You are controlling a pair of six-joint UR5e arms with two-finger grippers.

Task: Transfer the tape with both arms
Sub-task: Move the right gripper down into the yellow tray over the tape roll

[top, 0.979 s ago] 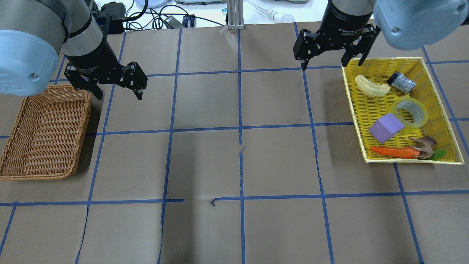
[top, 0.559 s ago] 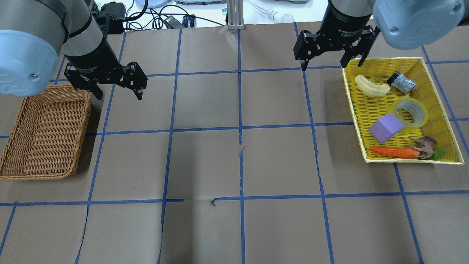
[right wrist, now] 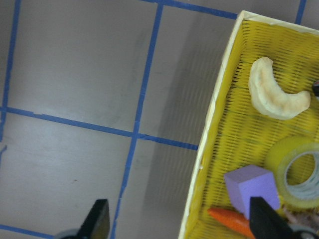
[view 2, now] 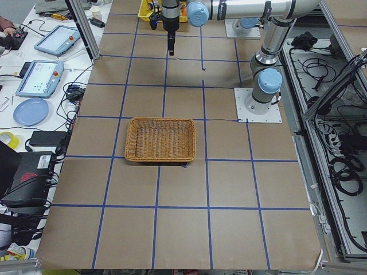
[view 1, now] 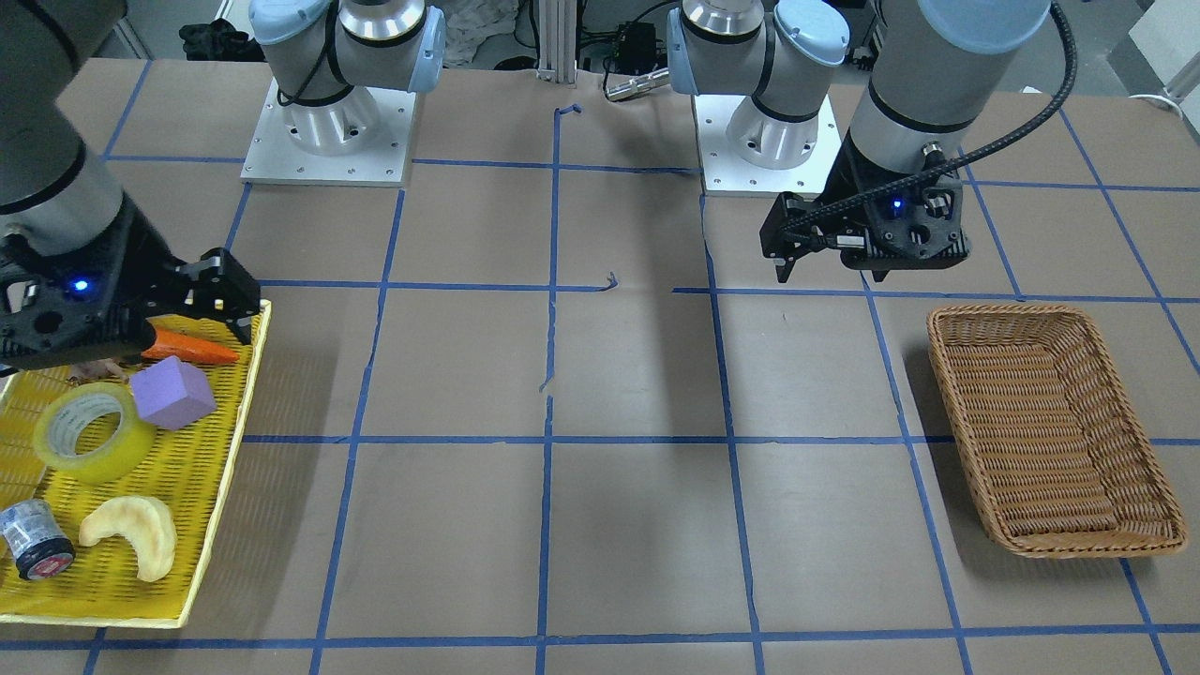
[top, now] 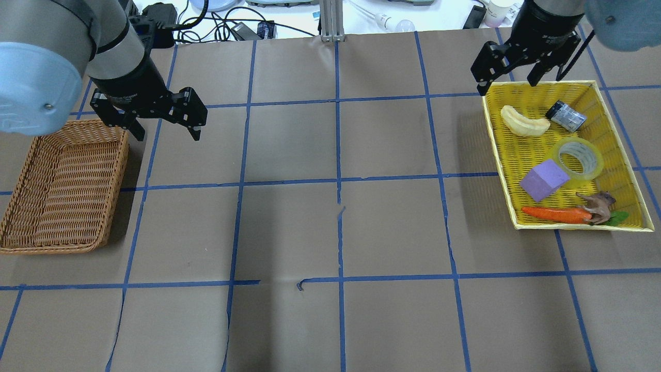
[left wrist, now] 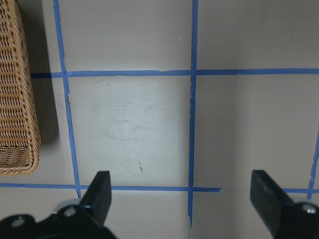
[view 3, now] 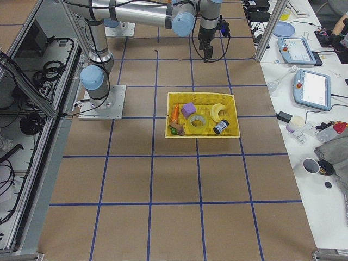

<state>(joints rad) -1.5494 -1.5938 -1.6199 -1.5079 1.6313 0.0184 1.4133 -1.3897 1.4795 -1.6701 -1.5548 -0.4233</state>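
While both pairs of jaws stand spread wide and hold nothing, the work sits at its opening: the reach for the tape (top: pixel 578 175). The right gripper (top: pixel 516 85) hangs over the far edge of the yellow tray (top: pixel 516 155). Its wrist camera looks down on the tray's near-side rim and shows the tape only at the picture's lower right corner. So it is not yet above the roll, which lies flat in the tray with its hole up, touching or just beside the purple block (top: pixel 545 180) and near the carrot (top: pixel 555 214). That arm probably leads because the tray is on its side of the table (top: pixel 335 232).

The left gripper (top: pixel 169 135) hovers just beside the far corner of the wicker basket (top: pixel 62 191), with only bare brown paper and blue lines between its fingers. It looks parked there to wait, since the basket is the likely end place. The 2 containers lie well apart, so a hand-over near the middle seems to be what the 2-arm task calls for.

Against the overhead picture from 1 second ago, the right gripper has shifted sideways. Then it straddled the blue line outside the tray's corner; now it is over the tray's far rim. The left gripper, the tape and the other things in the tray have not moved.
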